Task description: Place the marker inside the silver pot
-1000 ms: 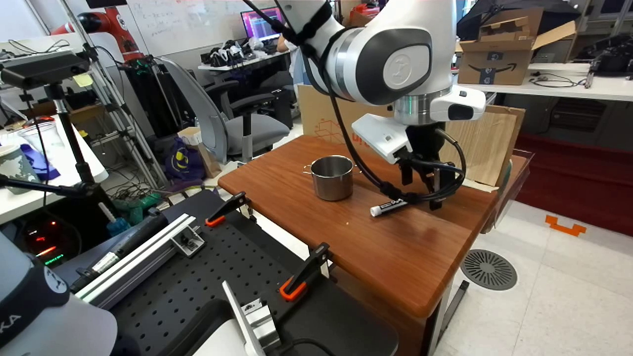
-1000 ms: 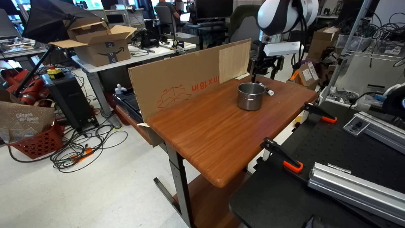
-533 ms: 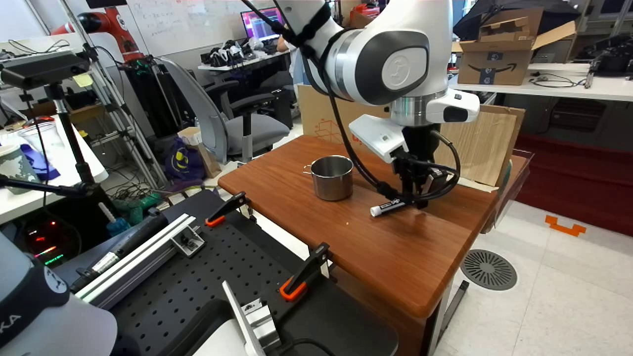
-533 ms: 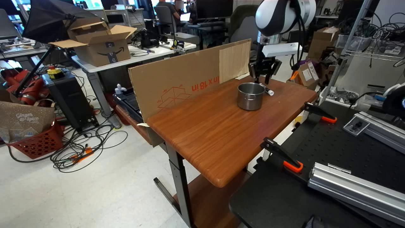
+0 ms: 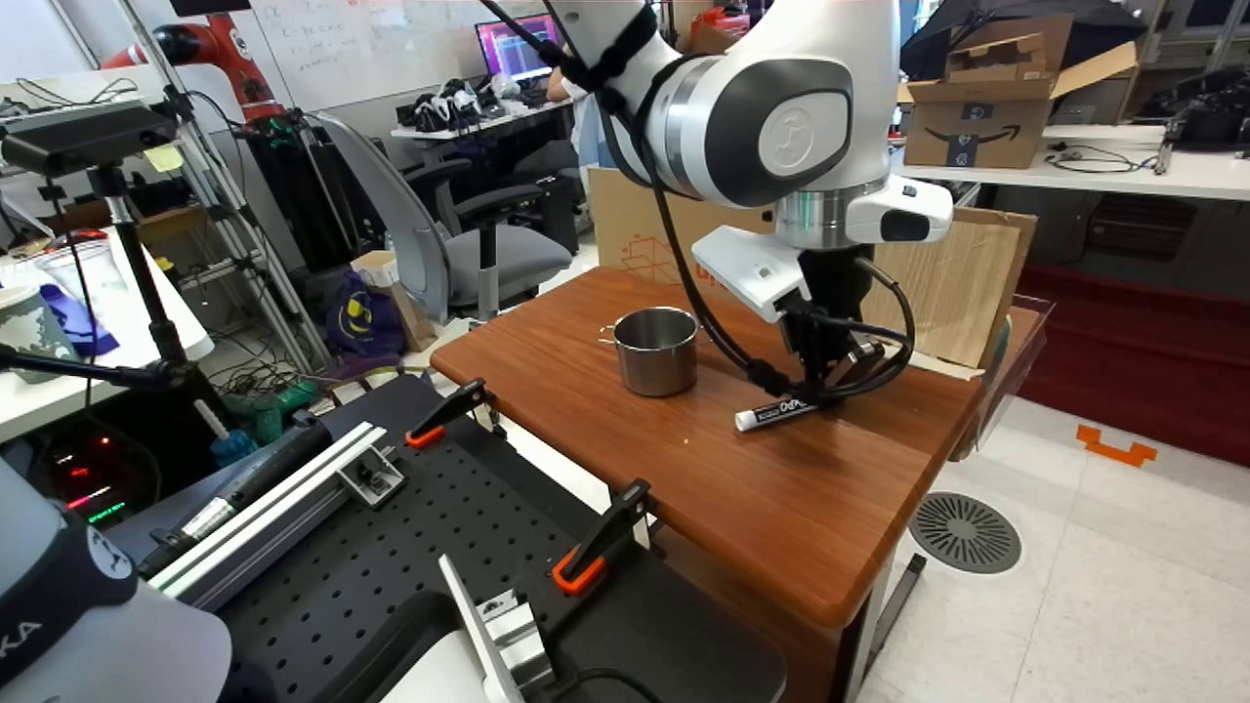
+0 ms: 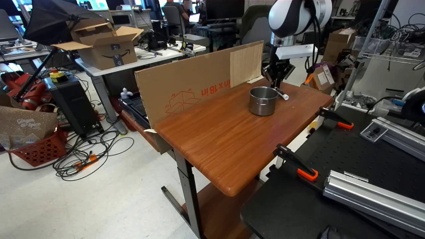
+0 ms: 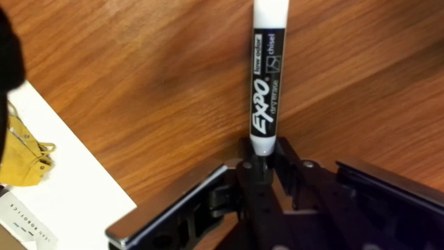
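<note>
The marker [image 7: 267, 83], black-labelled with a white end, points away from my gripper [image 7: 263, 149] in the wrist view. My jaws have come together around its black cap end, so that part is mostly hidden. In both exterior views the marker [image 5: 776, 414] lies low at the tabletop; whether it touches the wood I cannot tell. The gripper [image 6: 276, 87] reaches down over it, partly covered by a cable loop in an exterior view. The silver pot [image 5: 658, 366], round with two small handles, stands upright on the table a short way from the marker; the wrist view does not include it.
The brown wooden table [image 5: 781, 508] carries both things. A cardboard panel [image 6: 199, 79] stands upright along one long edge. Black clamps [image 5: 615, 527] with orange grips sit at the opposite edge, beside a black perforated bench [image 5: 459, 527]. A cable [image 5: 674, 254] hangs off the arm.
The gripper was wide apart over the marker; it has come down and its fingers have closed on the marker. The marker has shifted and turned slightly. The pot has stayed put.
</note>
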Robot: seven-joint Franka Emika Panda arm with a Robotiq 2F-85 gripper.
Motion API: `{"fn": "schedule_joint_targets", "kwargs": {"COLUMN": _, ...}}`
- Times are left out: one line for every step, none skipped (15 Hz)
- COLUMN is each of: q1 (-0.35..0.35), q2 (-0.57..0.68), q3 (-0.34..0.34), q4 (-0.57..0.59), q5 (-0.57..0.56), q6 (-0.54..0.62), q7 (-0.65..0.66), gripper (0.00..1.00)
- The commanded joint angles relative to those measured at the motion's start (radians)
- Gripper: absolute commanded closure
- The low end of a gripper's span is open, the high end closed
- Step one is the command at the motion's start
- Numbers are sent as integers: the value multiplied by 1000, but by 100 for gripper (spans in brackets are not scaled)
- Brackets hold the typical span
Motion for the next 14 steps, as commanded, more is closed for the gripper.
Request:
{"fn": "schedule_joint_targets", "kwargs": {"q1": 21, "q2": -2, "q3": -37, "q4": 10, "q5": 14, "q6": -22, "q7": 0, "gripper": 95}}
{"fn": "schedule_joint_targets", "kwargs": {"q1": 28, "q2": -14, "q3": -48, "q4": -1, "q5": 9, "q6": -18, "q7": 6, "gripper": 95}}
{"fn": "schedule_joint_targets", "kwargs": {"q1": 34, "q2": -28, "q3": -58, "q4": -12, "q5": 3, "q6": -14, "q7": 9, "gripper": 95}}
{"fn": "schedule_joint_targets", "kwargs": {"q1": 44, "q2": -42, "q3": -66, "q4": -24, "q5": -4, "q6": -6, "q7": 17, "gripper": 95}}
{"fn": "schedule_joint_targets", "kwargs": {"q1": 55, "q2": -56, "q3": -75, "q4": -33, "q5": -9, "q6": -2, "q7": 24, "gripper": 95}}
{"fn": "schedule_joint_targets", "kwargs": {"q1": 75, "q2": -75, "q3": -88, "q4": -48, "q5": -20, "q6": 14, "q7": 39, "gripper": 95}}
{"fn": "schedule_joint_targets", "kwargs": {"q1": 93, "q2": -91, "q3": -98, "q4": -59, "q5": -30, "q6": 29, "q7": 54, "gripper": 95}}
{"fn": "schedule_joint_targets", "kwargs": {"q1": 121, "q2": -110, "q3": -112, "q4": -75, "q5": -42, "q6": 50, "q7": 82, "gripper": 95}}
{"fn": "schedule_joint_targets", "kwargs": {"q1": 144, "q2": -125, "q3": -124, "q4": -86, "q5": -51, "q6": 65, "q7": 106, "gripper": 95}}
{"fn": "schedule_joint_targets", "kwargs": {"q1": 175, "q2": -142, "q3": -139, "q4": -98, "q5": -66, "q6": 85, "q7": 142, "gripper": 95}}
{"fn": "schedule_joint_targets", "kwargs": {"q1": 204, "q2": -158, "q3": -152, "q4": -111, "q5": -80, "q6": 104, "q7": 179, "gripper": 95}}
{"fn": "schedule_joint_targets", "kwargs": {"q1": 234, "q2": -169, "q3": -168, "q4": -120, "q5": -96, "q6": 122, "q7": 216, "gripper": 95}}
{"fn": "schedule_joint_targets", "kwargs": {"q1": 264, "q2": -178, "q3": -185, "q4": -128, "q5": -115, "q6": 138, "q7": 256, "gripper": 95}}
{"fn": "schedule_joint_targets", "kwargs": {"q1": 294, "q2": -184, "q3": -203, "q4": -138, "q5": -136, "q6": 160, "q7": 294, "gripper": 95}}
